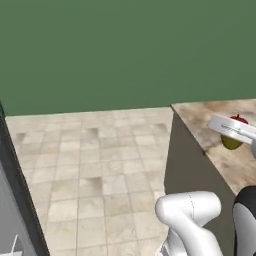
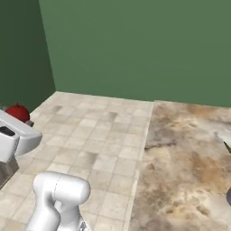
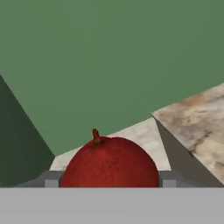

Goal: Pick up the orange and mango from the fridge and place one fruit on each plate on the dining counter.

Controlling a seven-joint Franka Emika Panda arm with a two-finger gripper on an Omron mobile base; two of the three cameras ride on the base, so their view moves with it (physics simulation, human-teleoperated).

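The mango (image 3: pixel 109 164), red with a short stem, sits between my gripper's (image 3: pixel 109 183) grey fingers (image 3: pixel 51 179), which are shut on it. In the left base view the mango (image 1: pixel 233 142) shows red and yellow-green behind the white hand of the gripper (image 1: pixel 235 131), in front of the top of the dining counter (image 1: pixel 235 167). From the right base view the mango (image 2: pixel 18 112) and gripper (image 2: pixel 20 118) are at the far left, away from the marbled dining counter (image 2: pixel 180 167). The orange and the fridge interior are out of view. A dark rounded edge (image 2: pixel 228 196) on the counter may be a plate.
Beige tiled floor (image 1: pixel 100 165) stretches between the counter and a green wall (image 1: pixel 125 50). A dark slanted panel (image 1: pixel 20 200) stands at the lower left of the left base view. The counter's grey side (image 1: pixel 187 165) drops to the floor.
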